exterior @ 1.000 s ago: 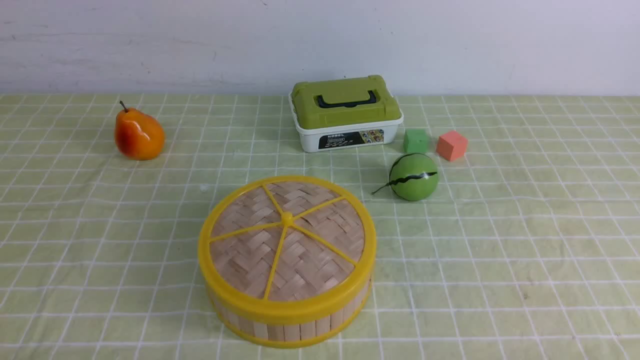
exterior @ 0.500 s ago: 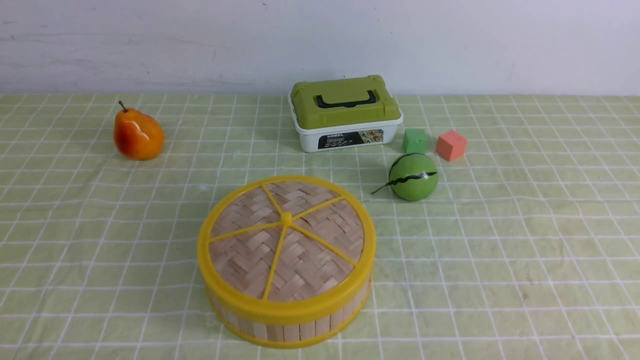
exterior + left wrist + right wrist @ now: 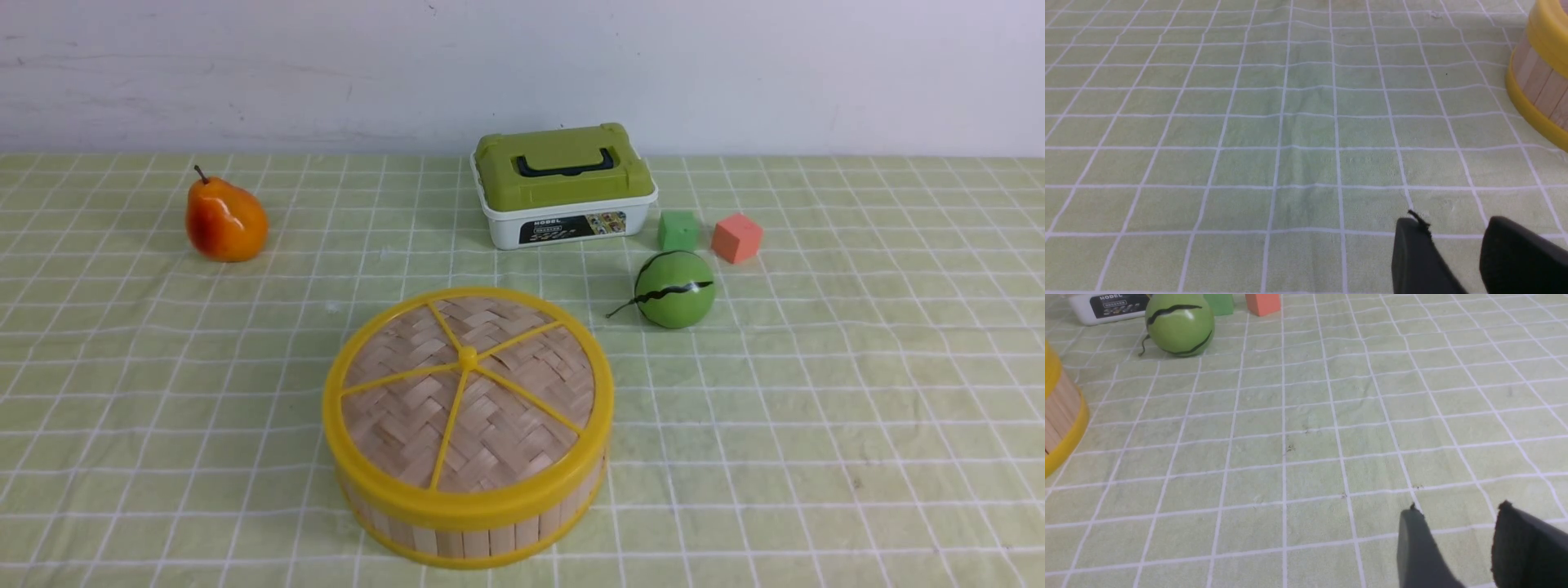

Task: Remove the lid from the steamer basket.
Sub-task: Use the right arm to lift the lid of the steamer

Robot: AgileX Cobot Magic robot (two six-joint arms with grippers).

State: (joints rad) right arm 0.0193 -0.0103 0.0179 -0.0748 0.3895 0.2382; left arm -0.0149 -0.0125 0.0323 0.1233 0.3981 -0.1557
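Note:
The lid (image 3: 467, 392), a woven bamboo disc with yellow rim, spokes and centre knob, sits closed on the steamer basket (image 3: 473, 535) near the table's front centre. The basket's slat wall shows at the edge of the left wrist view (image 3: 1539, 81) and of the right wrist view (image 3: 1061, 412). Neither arm shows in the front view. My left gripper (image 3: 1453, 224) is open and empty over bare cloth, apart from the basket. My right gripper (image 3: 1457, 512) is open and empty over bare cloth.
An orange pear (image 3: 226, 219) stands back left. A white box with a green lid (image 3: 563, 184) stands at the back. A green cube (image 3: 679, 230), a pink cube (image 3: 737, 237) and a green ball (image 3: 674, 288) lie back right of the basket. A green checked cloth (image 3: 816, 408) covers the table.

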